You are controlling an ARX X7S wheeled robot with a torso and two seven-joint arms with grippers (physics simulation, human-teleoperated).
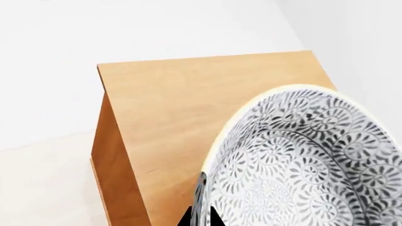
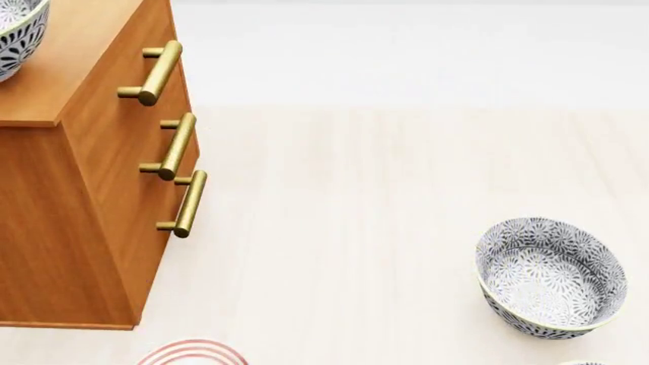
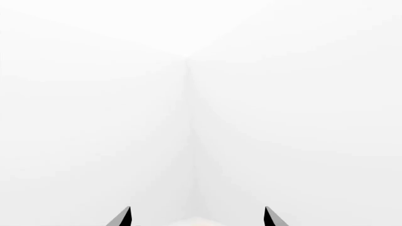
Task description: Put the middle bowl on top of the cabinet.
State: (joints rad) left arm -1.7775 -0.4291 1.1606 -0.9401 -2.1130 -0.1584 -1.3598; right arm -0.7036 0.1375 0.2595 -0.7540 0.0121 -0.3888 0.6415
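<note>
The middle bowl (image 1: 308, 160), white with grey-black floral swirls and a cream rim, fills the near side of the left wrist view. My left gripper (image 1: 200, 210) is shut on its rim, one dark fingertip on each side of the wall. The bowl is tilted over the flat top of the orange-brown cabinet (image 1: 176, 108). In the head view the bowl (image 2: 14, 30) shows at the upper left corner over the cabinet (image 2: 87, 76) top; whether it touches the wood I cannot tell. My right gripper (image 3: 197, 210) is open, facing bare white walls, holding nothing.
Three brass bar handles (image 2: 178, 146) stick out from the cabinet front. Another patterned bowl (image 2: 549, 277) sits on the pale floor at the right. A white plate with red rings (image 2: 193, 354) peeks in at the bottom edge, near the cabinet's base.
</note>
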